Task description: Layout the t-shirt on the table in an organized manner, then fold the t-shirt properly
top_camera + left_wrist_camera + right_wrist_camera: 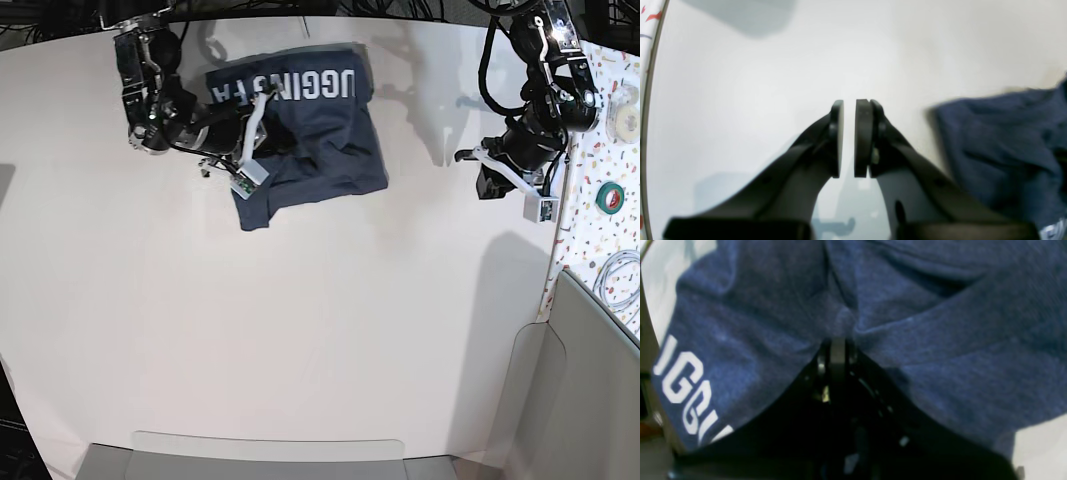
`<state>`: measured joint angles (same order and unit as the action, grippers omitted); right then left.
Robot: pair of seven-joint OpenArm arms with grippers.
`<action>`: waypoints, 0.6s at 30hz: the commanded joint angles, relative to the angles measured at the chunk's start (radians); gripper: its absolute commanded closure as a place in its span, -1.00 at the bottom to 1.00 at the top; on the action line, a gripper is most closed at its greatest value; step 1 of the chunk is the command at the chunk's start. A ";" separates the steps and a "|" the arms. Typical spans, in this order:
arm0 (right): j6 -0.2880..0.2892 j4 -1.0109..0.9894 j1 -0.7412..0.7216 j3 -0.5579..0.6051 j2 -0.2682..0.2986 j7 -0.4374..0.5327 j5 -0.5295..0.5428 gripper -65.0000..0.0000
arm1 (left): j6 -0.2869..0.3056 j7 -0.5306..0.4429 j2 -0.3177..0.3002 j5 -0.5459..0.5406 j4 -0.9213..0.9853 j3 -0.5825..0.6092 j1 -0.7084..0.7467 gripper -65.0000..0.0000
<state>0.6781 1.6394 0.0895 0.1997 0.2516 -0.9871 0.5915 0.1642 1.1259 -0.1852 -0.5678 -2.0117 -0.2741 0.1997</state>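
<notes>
The dark navy t-shirt (320, 140) lies rumpled at the far middle of the white table (300, 320), its white lettering (290, 85) along the far edge. My right gripper (258, 120) sits at the shirt's left side. In the right wrist view it (838, 340) is shut on a fold of the t-shirt (940, 356), with the lettering (683, 386) at the left. My left gripper (490, 185) hovers over bare table near the right edge. In the left wrist view it (848, 103) is empty, its jaws a thin gap apart, and the t-shirt (1000, 143) lies to its right.
A speckled surface (600, 150) borders the table on the right, with a green tape roll (610, 197) and a coiled cable (620, 280) on it. The table's curved edge (645, 133) shows in the left wrist view. Grey panels stand at the front (270, 455) and the right front (590, 400).
</notes>
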 commanded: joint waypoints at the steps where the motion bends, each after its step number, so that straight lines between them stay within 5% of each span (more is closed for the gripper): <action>1: -0.011 0.000 0.000 -0.009 0.062 -0.063 -0.078 1.00 | 0.002 -0.014 -0.009 -0.010 -0.017 -0.003 -0.007 0.80; 10: -0.011 -0.009 0.023 -0.012 0.414 -0.063 -0.149 1.00 | 0.002 -0.013 -0.003 -0.013 -0.017 0.002 -0.006 0.80; 18: -0.005 -0.156 0.019 -0.012 0.464 -0.059 -0.512 1.00 | 0.002 -0.007 0.013 -0.014 -0.017 0.003 -0.006 0.80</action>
<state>0.7036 1.5482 0.0711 0.1764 0.6952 -0.7788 0.3088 0.1646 1.1328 -0.1612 -0.5720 -2.0117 -0.2684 0.1997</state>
